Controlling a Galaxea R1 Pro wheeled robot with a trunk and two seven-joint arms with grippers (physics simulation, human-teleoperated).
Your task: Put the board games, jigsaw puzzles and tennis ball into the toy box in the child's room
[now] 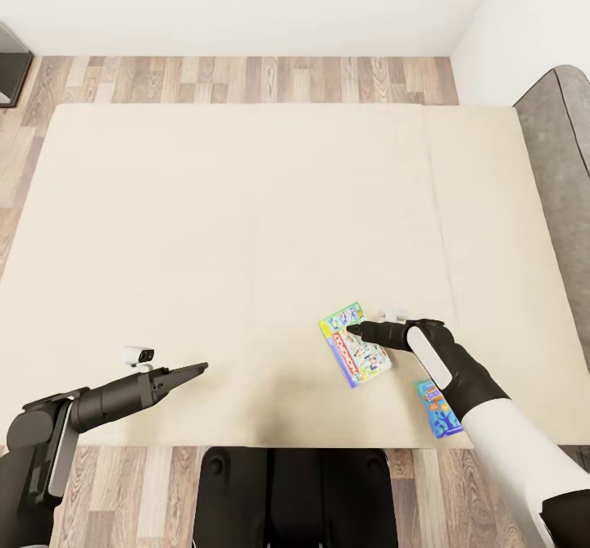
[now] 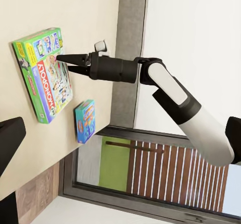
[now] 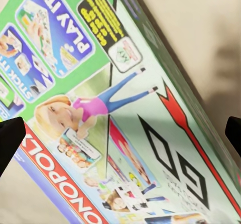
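I look down on the bed with its plain beige mattress. A green-edged board game with a red banner lies flat near the bed's front edge. My right gripper hovers open over its far end, its fingertips standing wide apart above the lid. A small blue board game lies to the right at the mattress edge, partly hidden under my right forearm. In the left wrist view both boxes show, the green one and the blue one. My left gripper is open over bare mattress, well left of the games.
The grey headboard runs along the bed's right side. Wood-plank floor lies beyond the bed, below a white wall. A dark piece of furniture stands at the far left. My dark base is against the bed's near edge.
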